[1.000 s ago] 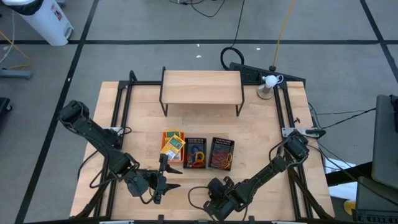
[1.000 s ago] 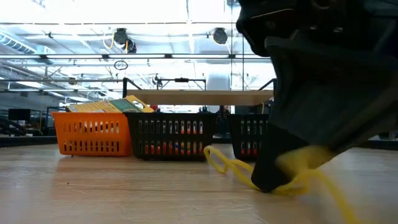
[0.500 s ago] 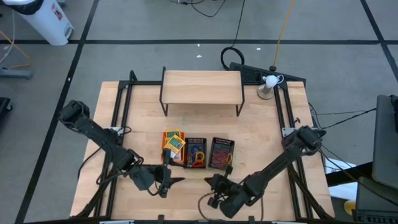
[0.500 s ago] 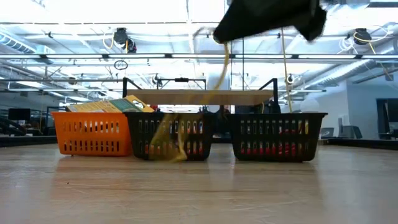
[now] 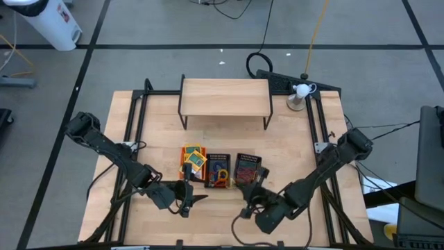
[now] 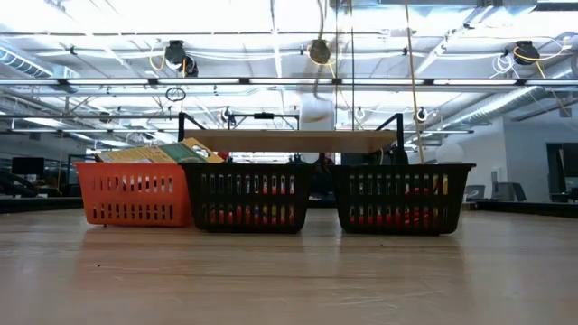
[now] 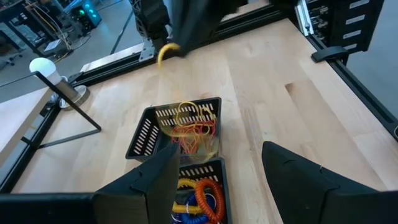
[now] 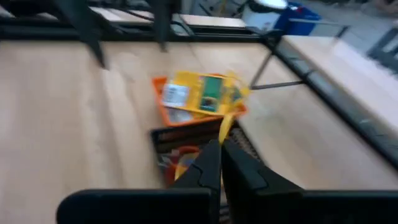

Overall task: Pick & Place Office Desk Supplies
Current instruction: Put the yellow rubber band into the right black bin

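One camera looks straight down on the whole light wooden table. Another sits at tabletop level, facing three small mesh bins. Both wrist cameras look slantwise across the table, each showing only some of those bins.

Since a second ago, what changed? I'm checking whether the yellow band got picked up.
The right gripper, shut on the yellow rubber band, lifted it off the table front and carried it toward the right-hand black bin. The left gripper moved slightly inward, open and empty. The orange bin, middle black bin and wooden shelf stayed put.
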Controlling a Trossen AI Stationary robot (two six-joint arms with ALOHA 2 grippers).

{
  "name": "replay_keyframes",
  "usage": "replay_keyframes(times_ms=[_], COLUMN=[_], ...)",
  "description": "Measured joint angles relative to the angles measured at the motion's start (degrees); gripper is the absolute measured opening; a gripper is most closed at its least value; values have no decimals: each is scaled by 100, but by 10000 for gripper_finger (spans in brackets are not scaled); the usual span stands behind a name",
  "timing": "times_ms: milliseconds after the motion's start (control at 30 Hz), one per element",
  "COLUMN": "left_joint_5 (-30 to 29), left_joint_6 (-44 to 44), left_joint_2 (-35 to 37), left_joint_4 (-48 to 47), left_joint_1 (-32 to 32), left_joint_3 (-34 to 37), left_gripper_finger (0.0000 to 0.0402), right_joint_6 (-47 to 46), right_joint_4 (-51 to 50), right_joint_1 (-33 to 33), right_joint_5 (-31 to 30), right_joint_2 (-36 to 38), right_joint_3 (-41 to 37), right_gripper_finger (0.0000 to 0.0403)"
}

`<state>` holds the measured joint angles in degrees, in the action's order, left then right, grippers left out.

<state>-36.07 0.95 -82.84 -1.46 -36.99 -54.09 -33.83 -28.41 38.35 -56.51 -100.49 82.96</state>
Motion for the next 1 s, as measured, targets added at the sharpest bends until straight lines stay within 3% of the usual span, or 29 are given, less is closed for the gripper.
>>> replay_keyframes(times_ms=[400,633,800,1000], left_joint_5=[-1,-1,-1,1], left_joint_6=[61,64,107,61], left_joint_2=[1,1,1,1], left_joint_4=[65,167,167,169], left_joint_1=[143,172,172,196], left_joint_3=[1,1,1,-1], left_gripper_finger=[225,225,225,225], right_joint_6=[-654,-1121,-1341,-609], right_joint_4=[-1628,-1592,-1008,480], right_joint_1=[-394,-652,-803,-952], right_joint_5=[-191,405,877,1341], right_joint_2=[242,239,232,235], right_joint_3=[-82,-730,-1376,-1939], right_gripper_finger=[0,0,4,43])
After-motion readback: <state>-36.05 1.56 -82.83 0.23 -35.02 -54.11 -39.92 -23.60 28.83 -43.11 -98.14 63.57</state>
